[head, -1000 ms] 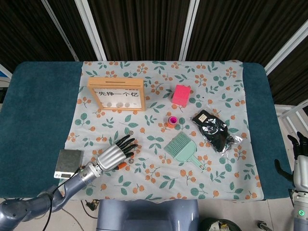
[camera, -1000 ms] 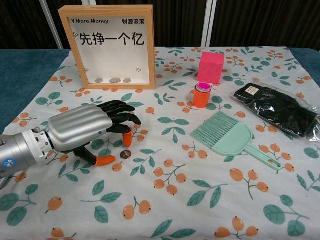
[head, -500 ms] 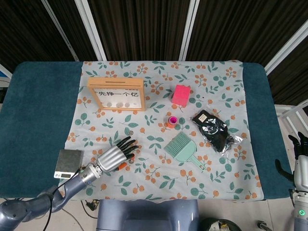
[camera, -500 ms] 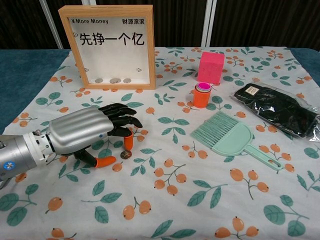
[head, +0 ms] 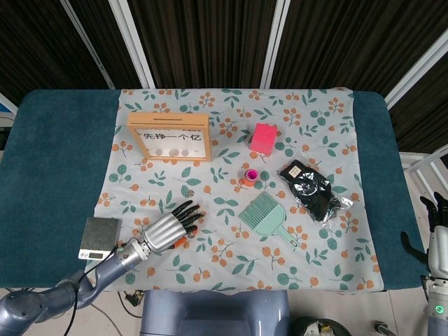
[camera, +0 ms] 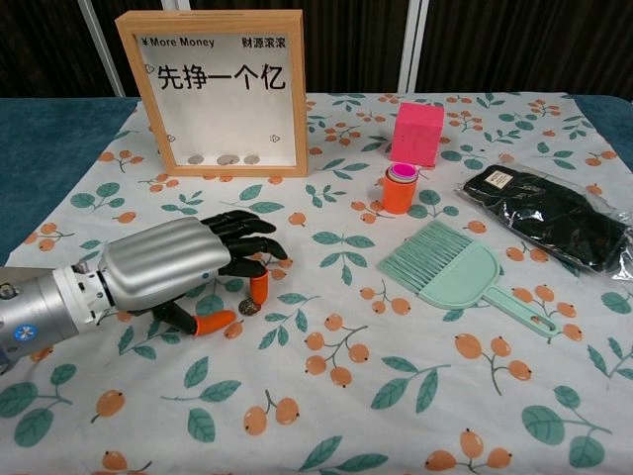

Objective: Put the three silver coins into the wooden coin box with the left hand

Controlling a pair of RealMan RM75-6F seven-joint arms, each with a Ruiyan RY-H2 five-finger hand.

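Silver casing covers the back of the left hand (camera: 183, 262), which lies low over the floral cloth (camera: 396, 396) near the left front of the table. Its black fingers (camera: 242, 230) are spread and slightly curled, holding nothing, with two orange tips (camera: 259, 289) pressed to the cloth. A silver coin (camera: 248, 308) lies flat just beside those tips, between them. Another small coin (head: 187, 191) rests farther back on the cloth, between the hand and the wooden coin box (camera: 223, 94). That box stands upright at the far left, and three coins (camera: 226, 158) lie along its bottom behind the glass. To the right sit an orange cup (camera: 399, 188), a pink block (camera: 416, 134), a green brush (camera: 455, 272) and a black packet (camera: 549, 213). At the far right edge of the head view, the right hand (head: 435, 238) hangs beside the table, fingers apart and empty.
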